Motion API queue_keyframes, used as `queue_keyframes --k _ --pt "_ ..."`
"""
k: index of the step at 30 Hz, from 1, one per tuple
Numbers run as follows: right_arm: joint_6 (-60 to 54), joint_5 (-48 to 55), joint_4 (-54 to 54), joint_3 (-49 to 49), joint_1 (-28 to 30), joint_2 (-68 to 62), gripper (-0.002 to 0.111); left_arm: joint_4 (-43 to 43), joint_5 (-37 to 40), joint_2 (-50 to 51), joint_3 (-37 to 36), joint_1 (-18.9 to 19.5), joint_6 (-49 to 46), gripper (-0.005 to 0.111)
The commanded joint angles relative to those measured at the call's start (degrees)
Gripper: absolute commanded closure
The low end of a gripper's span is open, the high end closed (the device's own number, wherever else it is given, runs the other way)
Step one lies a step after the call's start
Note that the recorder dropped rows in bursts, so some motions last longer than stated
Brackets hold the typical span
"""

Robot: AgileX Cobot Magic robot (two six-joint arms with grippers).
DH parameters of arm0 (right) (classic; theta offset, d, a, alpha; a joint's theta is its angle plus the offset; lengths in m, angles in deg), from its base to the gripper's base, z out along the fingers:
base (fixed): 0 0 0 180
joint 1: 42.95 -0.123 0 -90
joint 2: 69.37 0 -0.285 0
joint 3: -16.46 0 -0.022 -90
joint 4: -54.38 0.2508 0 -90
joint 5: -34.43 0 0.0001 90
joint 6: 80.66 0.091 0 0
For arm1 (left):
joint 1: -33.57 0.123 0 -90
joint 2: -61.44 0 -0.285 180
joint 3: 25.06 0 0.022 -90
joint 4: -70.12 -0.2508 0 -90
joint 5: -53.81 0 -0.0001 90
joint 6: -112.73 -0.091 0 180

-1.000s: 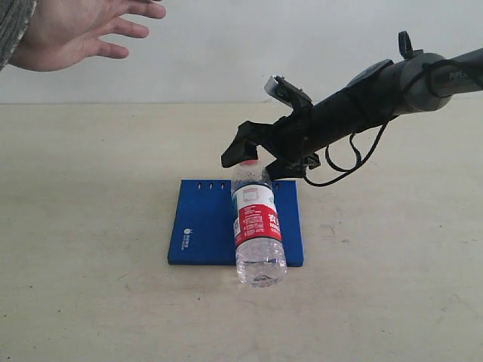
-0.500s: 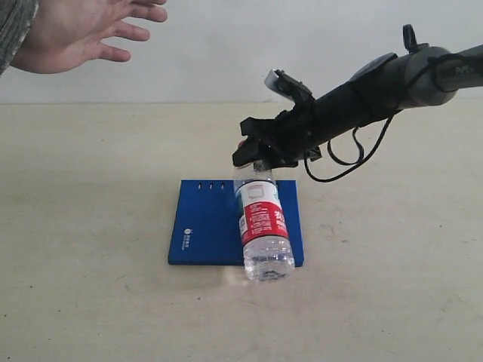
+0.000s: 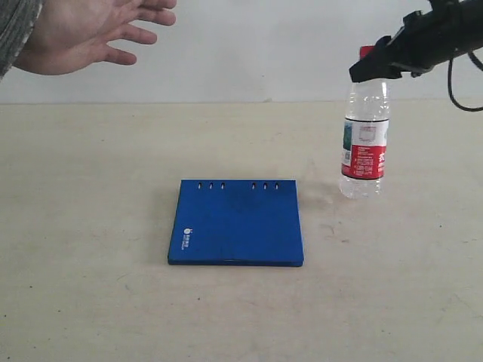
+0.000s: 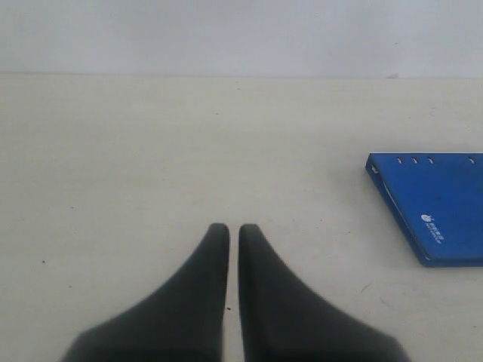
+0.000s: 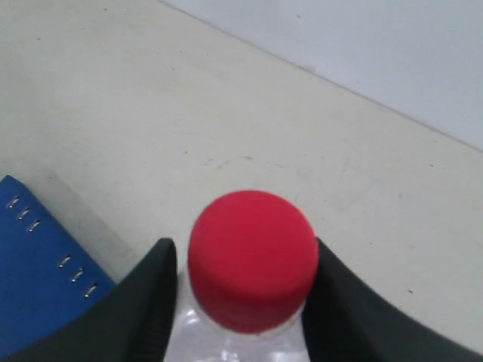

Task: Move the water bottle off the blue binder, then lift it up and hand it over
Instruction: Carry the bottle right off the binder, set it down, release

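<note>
Right arm raised and gripping, left gripper closed.
My right gripper (image 3: 375,64) reaches in high from the right of the exterior view, jaws pinched on the neck of the water bottle (image 3: 364,143). My left gripper (image 4: 228,235) points forward, its fingers drawn together.

The pale beige table (image 3: 90,302) carries the blue binder (image 3: 236,222) flat near its middle, slots toward twelve o'clock. At its two o'clock the water bottle (image 3: 364,151) stands upright; base contact unclear.

Exterior view: hand (image 3: 83,34) cropped at the wrist; water bottle (image 3: 364,143) label text illegible. Left wrist view: blue binder (image 4: 438,207) cut by the frame edge.
</note>
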Motion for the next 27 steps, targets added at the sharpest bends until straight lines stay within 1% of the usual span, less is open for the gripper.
queue_keyframes --k 1,4,6,7,9,10,11,16,19,21,24,27 --pt "-0.4 -0.2 -0.7 0.4 3.0 0.9 0.108 0.6 -0.3 -0.1 -0.2 -0.2 -0.2 0.102" --pt "-0.9 0.9 -4.0 0.4 2.9 0.9 0.108 0.6 -0.3 -0.1 -0.2 -0.2 -0.2 0.102" --pt "-2.4 3.9 -4.7 0.4 2.9 0.8 0.094 0.6 -0.3 -0.1 -0.2 -0.2 -0.2 0.102" --pt "-2.7 4.4 -4.8 0.4 2.9 0.8 0.079 0.6 -0.3 -0.1 -0.2 -0.2 -0.2 0.102" --pt "-2.3 5.4 -4.5 0.4 2.9 0.9 0.055 0.6 -0.3 -0.1 -0.2 -0.2 -0.2 0.102" --pt "-2.3 5.6 -4.6 0.4 2.9 1.2 0.05 0.6 -0.3 -0.1 -0.2 -0.2 -0.2 0.102" --pt "-2.3 5.8 -4.6 0.4 2.9 1.5 0.048 0.6 -0.3 -0.1 -0.2 -0.2 -0.2 0.102" --pt "-2.3 4.7 -4.6 1.5 2.9 7.1 0.047 0.6 -0.3 -0.1 -0.2 -0.2 -0.2 0.102" --pt "-2.1 4.3 -4.6 3.8 2.9 11.9 0.047 0.6 -0.3 -0.1 -0.2 -0.2 -0.2 0.102" --pt "0.2 4.7 -4.6 6.0 2.9 15.2 0.047 0.6 -0.3 -0.1 -0.2 -0.2 -0.2 0.102" --pt "6.4 9.7 -3.6 8.6 2.9 20.3 0.047 0.6 -0.3 -0.1 -0.2 -0.2 -0.2 0.102" --pt "12.2 20.4 -1.1 8.9 2.9 23.9 0.047 0.6 -0.3 -0.1 -0.2 -0.2 -0.2 0.102"
